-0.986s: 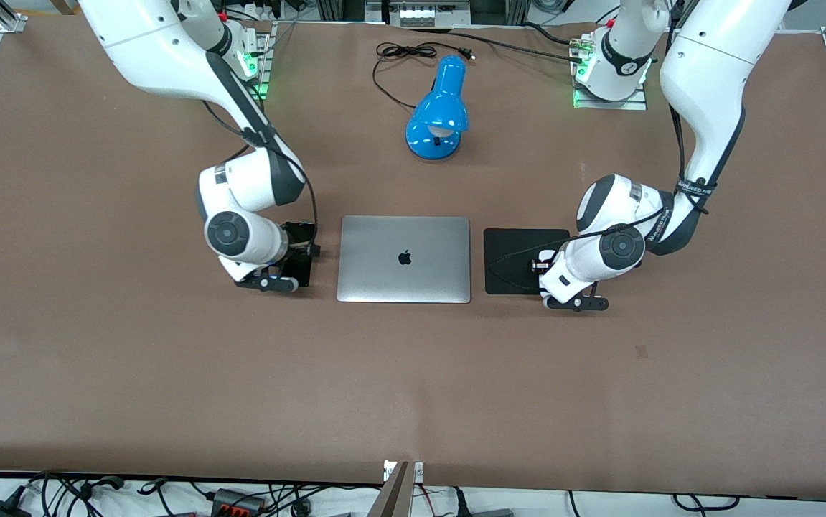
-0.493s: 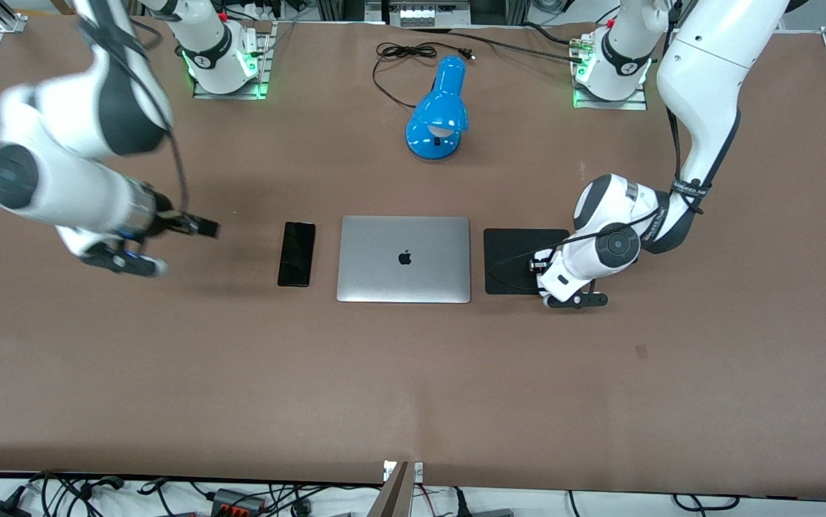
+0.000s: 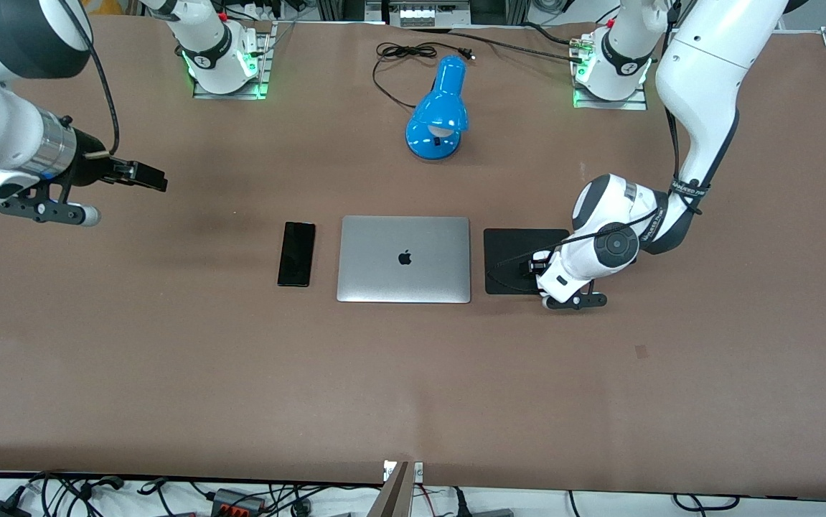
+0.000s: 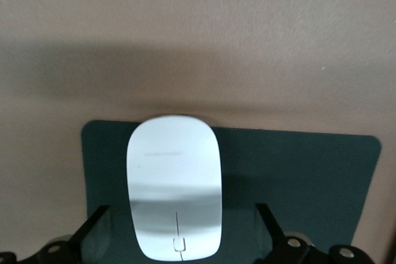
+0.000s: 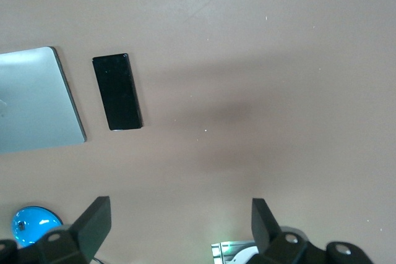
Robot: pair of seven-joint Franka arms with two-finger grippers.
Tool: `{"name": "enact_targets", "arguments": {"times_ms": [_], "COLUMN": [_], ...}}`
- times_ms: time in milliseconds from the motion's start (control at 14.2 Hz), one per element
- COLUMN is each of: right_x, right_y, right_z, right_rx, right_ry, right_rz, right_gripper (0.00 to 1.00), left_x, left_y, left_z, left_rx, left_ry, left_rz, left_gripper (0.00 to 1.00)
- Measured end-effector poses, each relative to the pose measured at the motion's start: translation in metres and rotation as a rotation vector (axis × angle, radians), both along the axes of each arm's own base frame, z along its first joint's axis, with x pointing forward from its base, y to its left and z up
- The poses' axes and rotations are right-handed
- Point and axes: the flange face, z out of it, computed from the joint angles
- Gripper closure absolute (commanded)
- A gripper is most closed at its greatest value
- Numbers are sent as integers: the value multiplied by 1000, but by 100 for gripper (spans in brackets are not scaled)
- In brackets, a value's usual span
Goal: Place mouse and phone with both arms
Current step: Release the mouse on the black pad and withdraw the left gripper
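Observation:
The black phone (image 3: pixel 296 253) lies flat on the table beside the silver laptop (image 3: pixel 404 258), toward the right arm's end; it also shows in the right wrist view (image 5: pixel 117 91). My right gripper (image 3: pixel 148 176) is open and empty, up in the air over bare table well away from the phone; its jaws show wide apart in its wrist view (image 5: pixel 179 221). My left gripper (image 3: pixel 533 268) is low over the black mat (image 3: pixel 509 251). In the left wrist view the white mouse (image 4: pixel 175 183) rests on the mat (image 4: pixel 297 171) between my open left gripper's (image 4: pixel 180 230) fingers, which stand clear of its sides. The left hand hides the mouse in the front view.
A blue desk lamp (image 3: pixel 440 108) with a black cord (image 3: pixel 402 54) lies farther from the front camera than the laptop. The two arm bases stand along the table's back edge. The laptop's corner (image 5: pixel 37 100) and the lamp (image 5: pixel 34 224) show in the right wrist view.
My right arm left the phone on the table beside the laptop and swung up and away toward its own end. My left gripper stayed over the mat, barely shifting.

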Motion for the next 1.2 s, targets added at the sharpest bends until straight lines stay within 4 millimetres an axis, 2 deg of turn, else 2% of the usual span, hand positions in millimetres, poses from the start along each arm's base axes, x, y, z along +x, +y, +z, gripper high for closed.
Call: {"name": "enact_targets", "arguments": {"times_ms": [211, 423, 563, 775, 915, 1056, 1197], "right_x": [-6, -18, -24, -23, -22, -22, -19], "right_y": [-11, -21, -28, -36, -47, -77, -106], "right_z": [33, 94, 119, 130, 138, 142, 140], "right_rx": [1, 3, 16, 6, -32, -48, -71], "right_ry": [-29, -42, -68, -97, -115, -125, -132], "right_rz": [-14, -12, 49, 126, 116, 60, -28], "right_gripper": [0, 0, 0, 0, 0, 0, 0], "left_x": [21, 54, 70, 84, 87, 87, 81], "left_y": [10, 27, 47, 85, 95, 102, 124], "left_z": [38, 99, 124, 143, 165, 197, 239], "left_rx": [72, 183, 179, 176, 187, 202, 200], "left_ry": [-2, -36, -50, -37, 1, 52, 101], "left_rz": [-52, -178, -222, -238, -230, -215, -219], "left_gripper": [0, 0, 0, 0, 0, 0, 0]}}
